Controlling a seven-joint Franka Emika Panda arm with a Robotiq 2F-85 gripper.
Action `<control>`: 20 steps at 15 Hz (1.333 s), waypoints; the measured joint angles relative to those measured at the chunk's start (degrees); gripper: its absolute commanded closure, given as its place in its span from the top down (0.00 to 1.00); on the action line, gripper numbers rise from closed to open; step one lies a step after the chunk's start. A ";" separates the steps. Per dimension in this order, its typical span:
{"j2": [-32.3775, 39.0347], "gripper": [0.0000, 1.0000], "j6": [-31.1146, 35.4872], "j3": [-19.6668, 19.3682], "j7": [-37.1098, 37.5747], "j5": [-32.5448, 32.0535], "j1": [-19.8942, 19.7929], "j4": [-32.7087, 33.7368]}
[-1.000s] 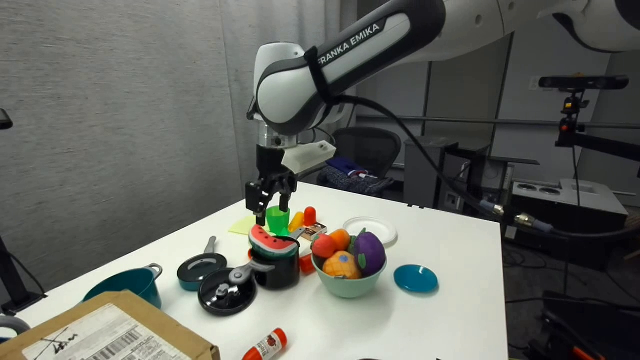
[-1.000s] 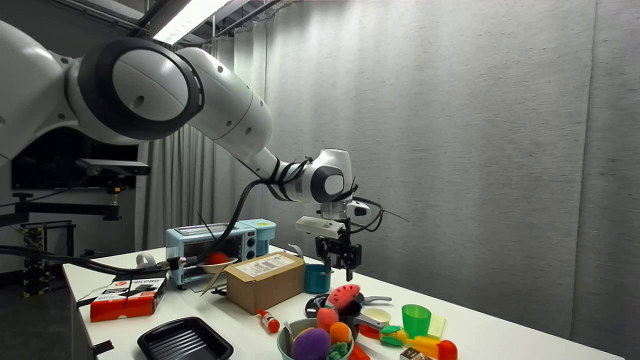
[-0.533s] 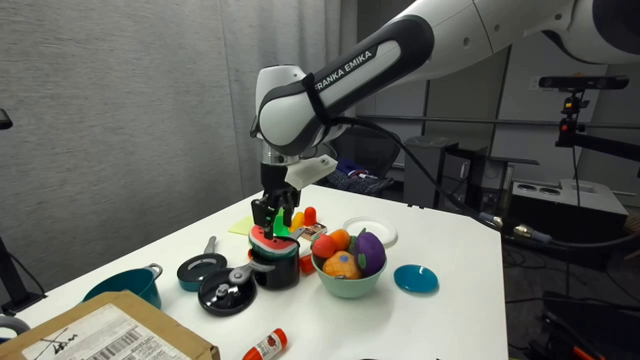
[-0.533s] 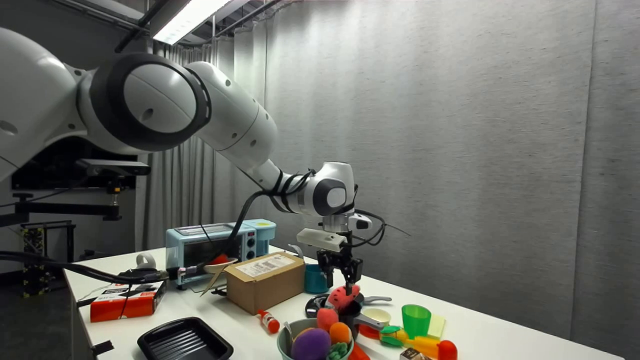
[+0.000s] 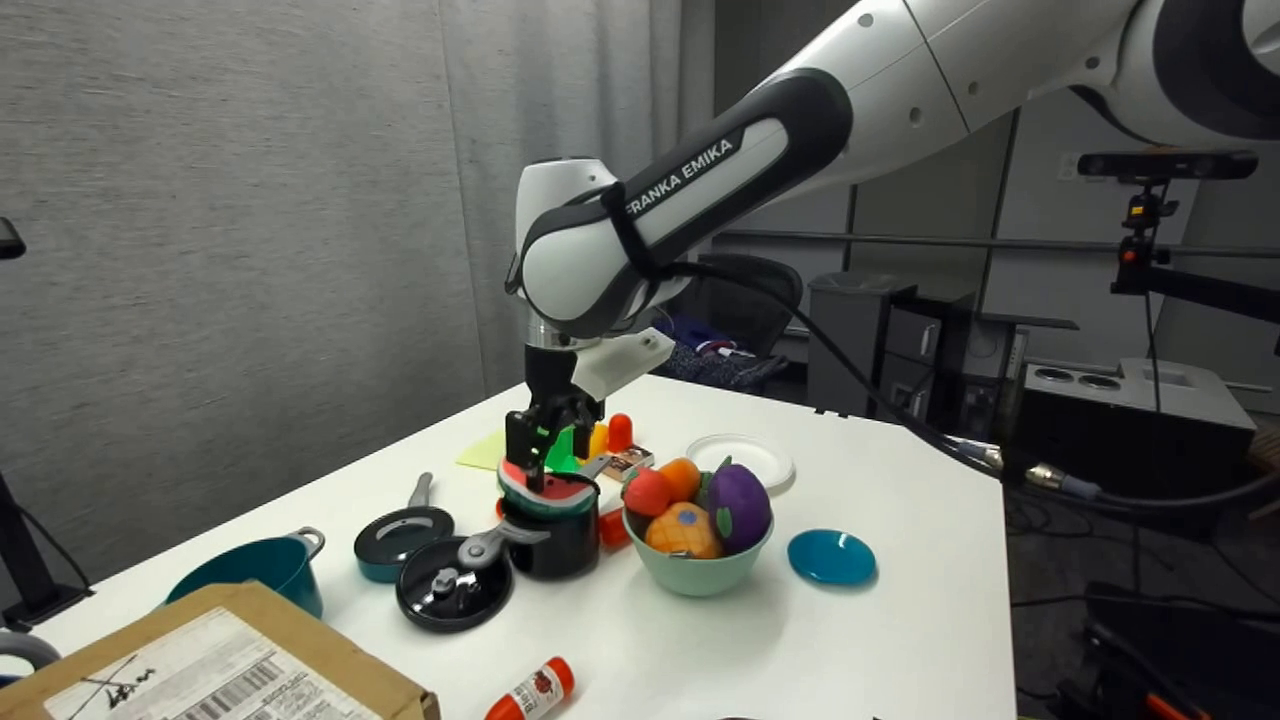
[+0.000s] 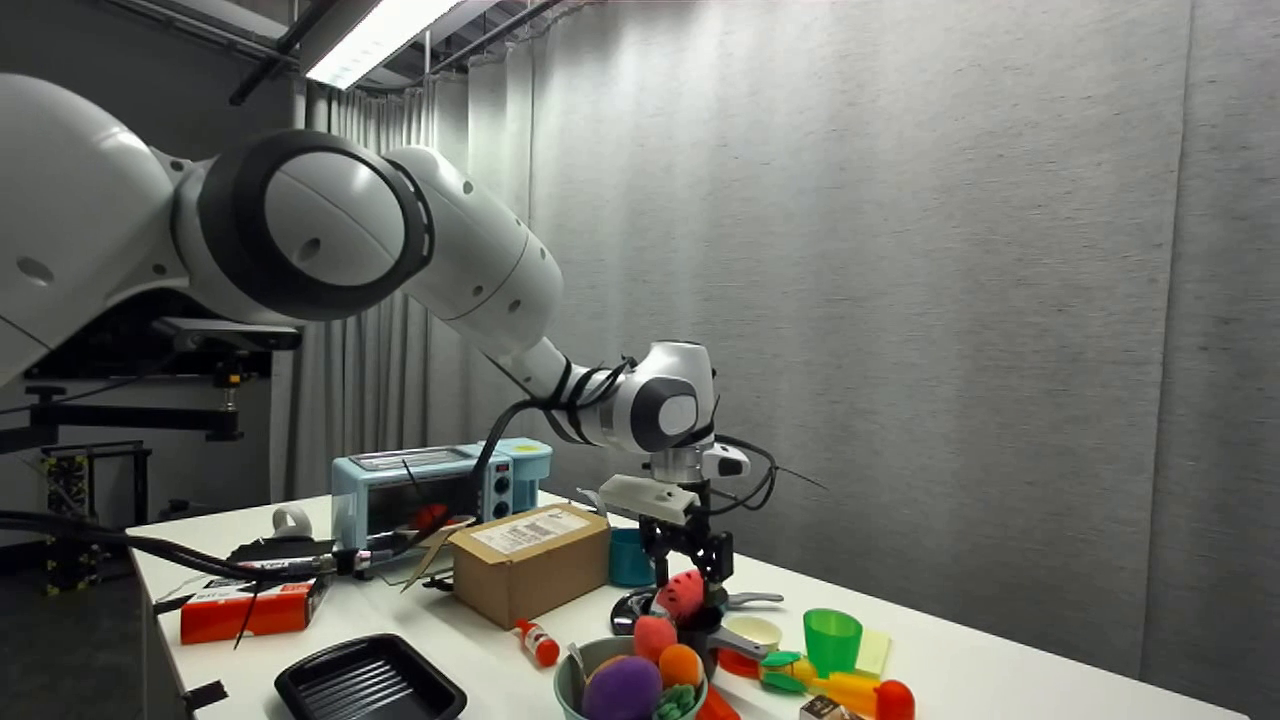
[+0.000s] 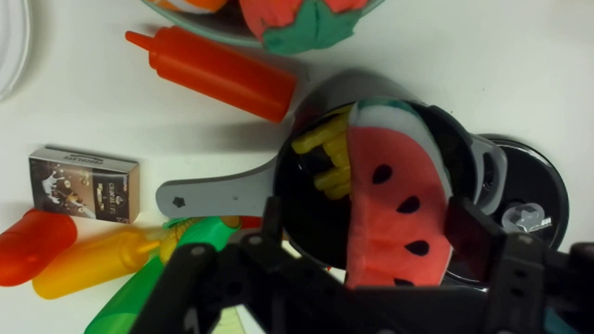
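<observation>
Free gap in pot point(image 7: 318, 229) beside watermelon slice point(image 7: 394, 199), yellow pieces point(image 7: 338, 150) partly in the way

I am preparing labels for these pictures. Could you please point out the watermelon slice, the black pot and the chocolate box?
Watermelon slice point(image 7: 386, 213): wrist view, on its red face.
Black pot point(image 5: 572, 545): an exterior view, on its outer wall.
Chocolate box point(image 7: 81, 189): wrist view, on its printed face.

You have a long white ceiling lamp point(image 6: 384, 38) glaring overhead — soft tabletop shadows — and close-up, blurred black gripper fingers point(image 7: 473, 239).
</observation>
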 measured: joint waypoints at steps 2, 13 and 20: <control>1.02 0.42 0.79 0.06 0.45 0.00 0.04 0.53; 3.46 0.01 10.60 -6.13 16.33 -5.39 4.89 3.10; 3.41 0.02 12.68 -7.39 17.99 -8.21 7.35 2.79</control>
